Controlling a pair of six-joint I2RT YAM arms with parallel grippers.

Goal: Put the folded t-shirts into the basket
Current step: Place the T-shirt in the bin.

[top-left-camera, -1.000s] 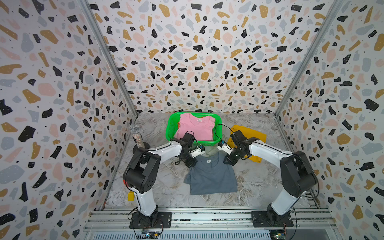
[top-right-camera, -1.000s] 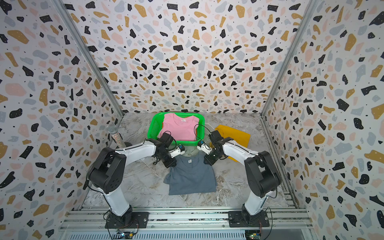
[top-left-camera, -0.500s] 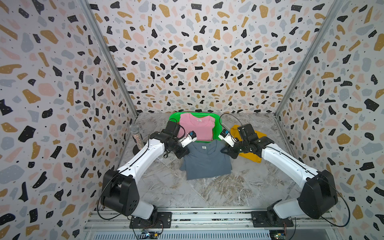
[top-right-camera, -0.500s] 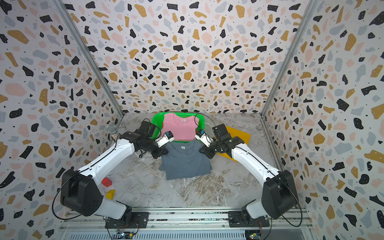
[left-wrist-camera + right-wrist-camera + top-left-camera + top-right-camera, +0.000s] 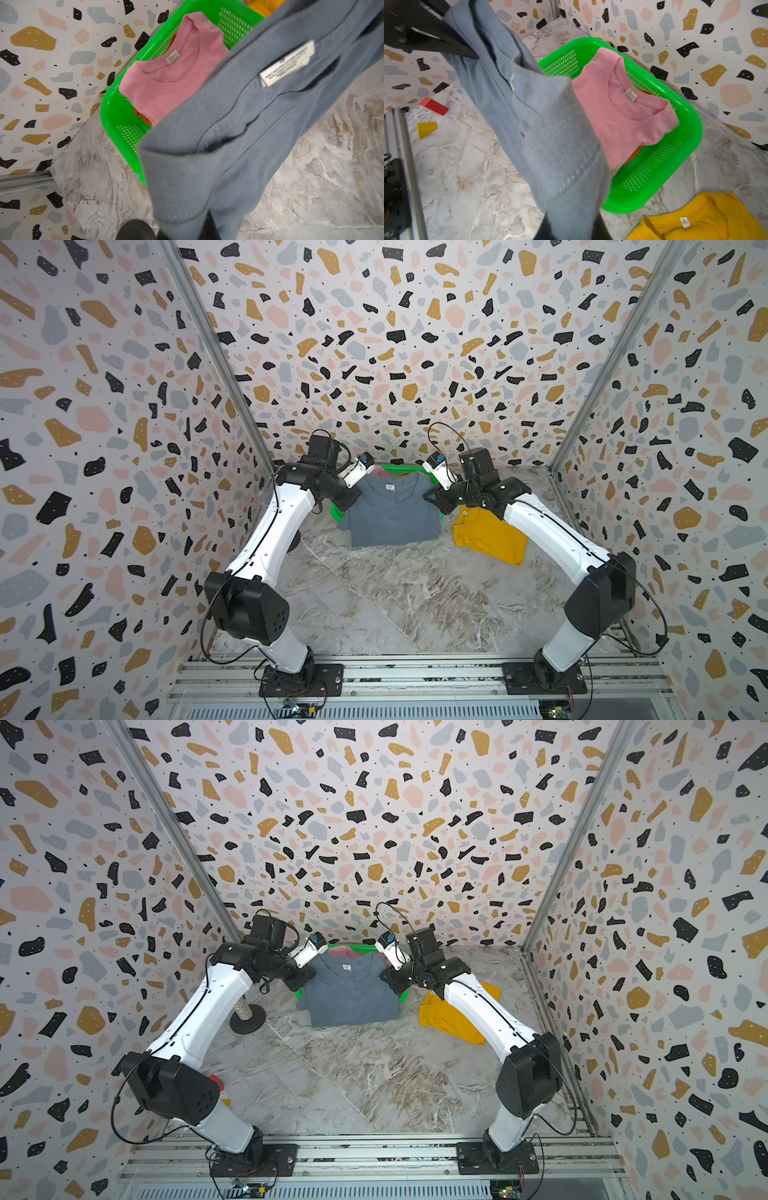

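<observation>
4 tees (image 5: 550,135), 1 bskt (image 5: 685,145) — 2 inside

You are holding both arms stretched forward, wrists turned in toward each other, the left gripper (image 5: 350,501) and right gripper (image 5: 432,497) pinched shut at equal height.

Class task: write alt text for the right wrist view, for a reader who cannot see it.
A grey tee hangs in front of a green basket holding a pink tee; a yellow tee lies on the table beside it.
</observation>
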